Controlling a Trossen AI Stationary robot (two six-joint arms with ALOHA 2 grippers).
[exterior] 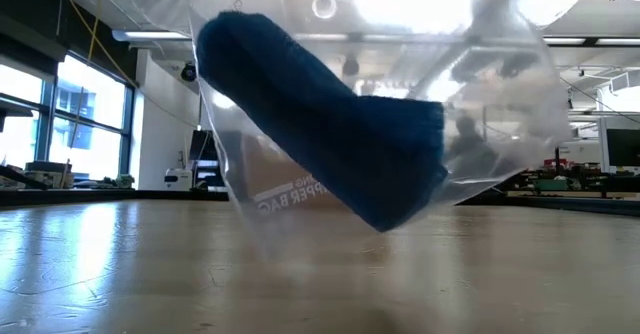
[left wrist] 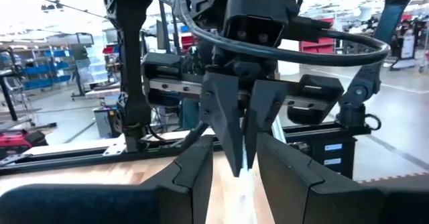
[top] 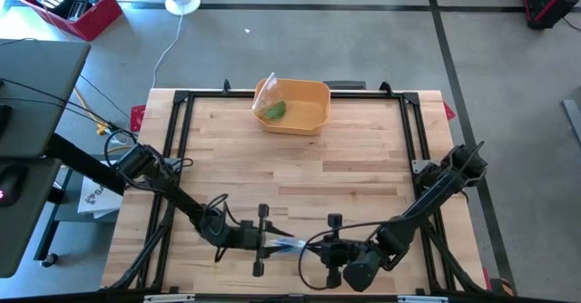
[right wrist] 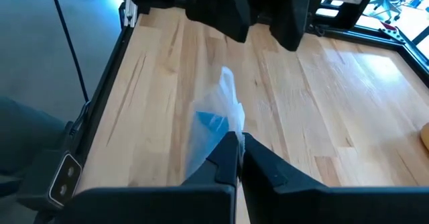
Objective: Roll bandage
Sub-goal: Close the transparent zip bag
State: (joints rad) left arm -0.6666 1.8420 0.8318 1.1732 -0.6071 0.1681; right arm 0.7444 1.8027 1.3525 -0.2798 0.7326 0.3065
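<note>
Your right gripper (right wrist: 239, 158) pinches the edge of a clear plastic bag (right wrist: 221, 113), fingers closed, over the wooden table (right wrist: 335, 110). A blue bandage (right wrist: 209, 123) shows inside the bag. The left gripper (right wrist: 263, 23) hangs just beyond, fingers parted.

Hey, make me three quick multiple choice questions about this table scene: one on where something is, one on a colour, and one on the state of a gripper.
1. Where is the yellow bin?
A. at the table's far edge
B. under the right arm
C. on the floor

2. What colour is the bandage roll inside the clear zip bag?
A. red
B. white
C. dark blue

3. How is the right gripper?
A. wide open over the bin
B. shut on the clear zip bag
C. resting empty on the wood

Answers: 1 A, the high view shows it at the far edge; 2 C, the low view shows dark blue cloth; 3 B, the right wrist view shows its fingers pinched on the plastic.
</note>
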